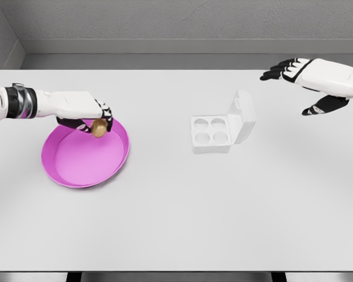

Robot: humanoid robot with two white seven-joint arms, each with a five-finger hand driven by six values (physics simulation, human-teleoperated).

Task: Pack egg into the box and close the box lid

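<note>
Egg (99, 127) up front, folks: small and brown, it sits pinched in the fingertips of the left hand (93, 116), right over the far rim of the pink bowl (86, 154). Whether it touches that rim, I cannot tell.

Look at the stage first. A wide, pale worktop (176, 217) fills nearly the whole view, smooth and evenly lit, with a dark strip under its near edge. Behind it runs a grey floor band and a rough grey wall (182, 17), with a corner showing at the upper left.

The bowl lies on the left part of the worktop, round and shallow. Well apart from it, right of centre, stands the white box (212, 134), four round hollows showing in its tray. Its lid (242, 116) is up, hinged on the right side and leaning away from the tray.

Now the arms. The left arm reaches in from the left edge, forearm nearly level, a dark-and-silver cuff at the wrist, the hand turned down with fingers curled onto the egg. The right hand (309, 82) hangs at the upper right, above the worktop's far side, beyond the box, fingers stretched out and spread toward the left, thumb hanging below, holding nothing.
</note>
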